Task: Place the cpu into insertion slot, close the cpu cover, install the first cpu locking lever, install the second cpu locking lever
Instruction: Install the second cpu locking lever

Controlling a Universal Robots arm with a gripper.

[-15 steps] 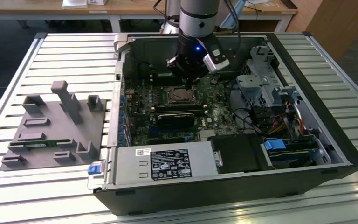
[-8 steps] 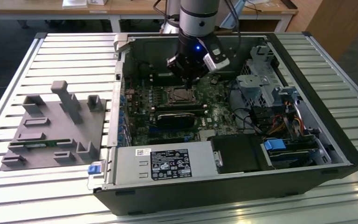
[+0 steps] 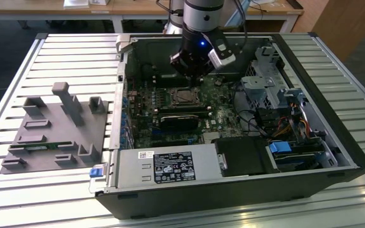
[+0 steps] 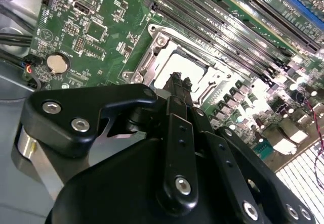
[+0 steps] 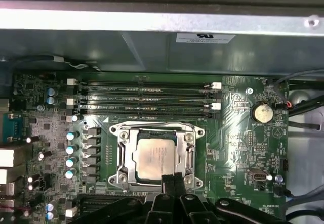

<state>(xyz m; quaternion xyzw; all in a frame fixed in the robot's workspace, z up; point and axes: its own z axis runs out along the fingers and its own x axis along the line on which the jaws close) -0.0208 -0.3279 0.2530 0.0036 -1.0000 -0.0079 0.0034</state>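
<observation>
Claw [image 5: 172, 181] fingers pressed together, empty, at edge of cpu cover [image 5: 190, 155] lying over cpu [image 5: 154, 157].

Even, fairly bright overhead light falls on the slatted bench [image 3: 74, 52], with pale glare streaks near the exterior view's lower right. Inside the open computer case [image 3: 334, 142] the green circuit board [image 5: 238, 148] sits dimmer. In the second wrist view, board components glare white and the near black gripper [image 4: 176, 77] looks soft.

A grey holder block [image 3: 55, 130] lies on the slatted surface [image 3: 74, 52] just beside the open computer case [image 3: 309, 156].
</observation>
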